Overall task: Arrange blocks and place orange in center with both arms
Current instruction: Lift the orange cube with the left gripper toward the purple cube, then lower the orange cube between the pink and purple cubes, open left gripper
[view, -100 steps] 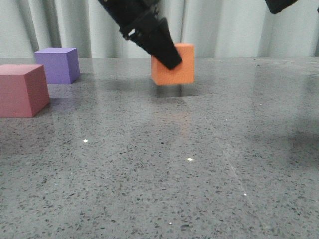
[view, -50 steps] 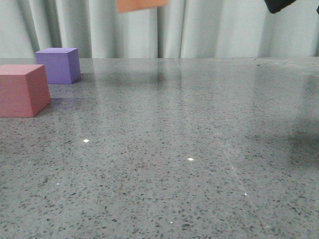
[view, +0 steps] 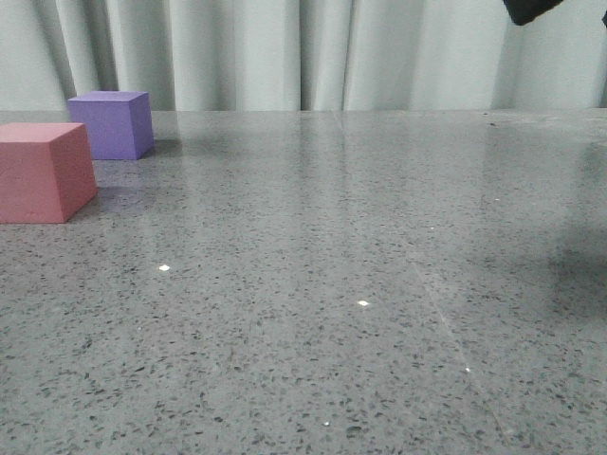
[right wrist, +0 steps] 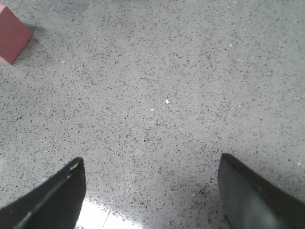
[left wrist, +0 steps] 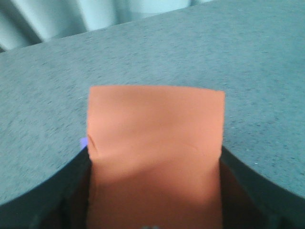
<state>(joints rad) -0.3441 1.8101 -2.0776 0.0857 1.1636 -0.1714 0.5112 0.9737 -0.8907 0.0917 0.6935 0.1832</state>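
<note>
The orange cube (left wrist: 155, 152) fills the left wrist view, clamped between my left gripper's (left wrist: 155, 191) dark fingers and held above the table. It is out of the front view. The pink-red cube (view: 43, 171) sits at the front left of the table, with the purple cube (view: 112, 123) just behind it. A corner of the pink-red cube (right wrist: 12, 40) shows in the right wrist view. My right gripper (right wrist: 150, 191) is open and empty above bare table; only a dark bit of that arm (view: 531, 9) shows at the front view's top right.
The grey speckled table (view: 360, 284) runs to a pale curtain (view: 285, 52) at the back. A sliver of purple (left wrist: 84, 142) shows beside the left finger in the left wrist view.
My left gripper has lifted the orange cube off the table's back middle, up and to the left, out of the front view. The right arm has not moved.
</note>
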